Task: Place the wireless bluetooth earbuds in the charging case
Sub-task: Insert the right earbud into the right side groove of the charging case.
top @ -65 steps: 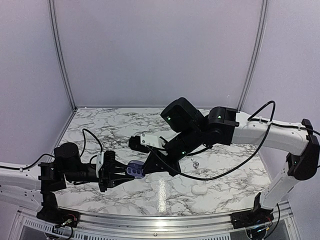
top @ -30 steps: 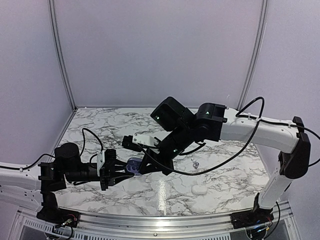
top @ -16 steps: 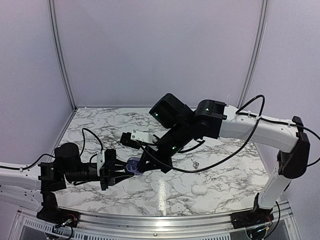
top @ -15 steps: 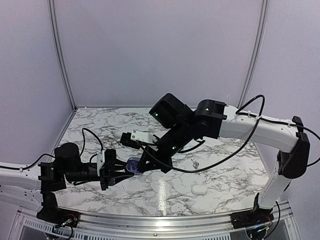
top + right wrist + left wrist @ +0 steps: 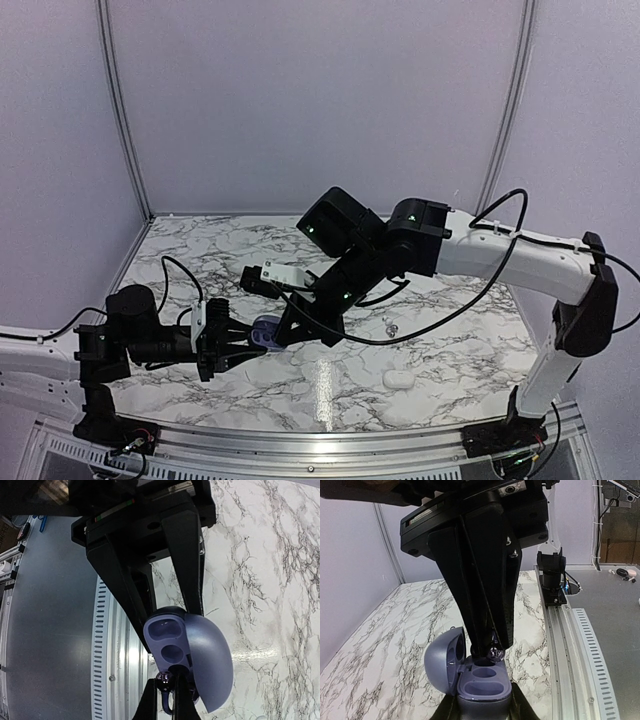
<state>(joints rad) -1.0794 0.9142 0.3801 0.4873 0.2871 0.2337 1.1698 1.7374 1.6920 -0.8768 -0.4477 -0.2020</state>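
While the left gripper is reaching in from the lower left of the top view, its 2 fingers are pinching the base of the charging case, closed almost fully on it. From the left wrist camera, the case is sitting low in the centre of the frame, purple-blue, with its domed lid hanging open to the left. The left gripper's finger edges are showing at the bottom on either side of it.

The right gripper is slanting down from the upper right of the top view to meet the case just left of centre. Its jaws are pressed together on 1 of the wireless bluetooth earbuds, a tiny dark, shiny bud. In the left wrist view the bud is hanging at the right gripper's tips, just above the far rim of the case.

From the right wrist camera, the earbud is showing at the bottom centre between the tips of the right gripper, just beside the lower of the case's 2 wells. Both wells are looking empty; whether the bud is touching the rim I cannot tell.

On the marble table, a loose earbud is lying right of centre, and a white case is lying below it, nearer the bottom edge.
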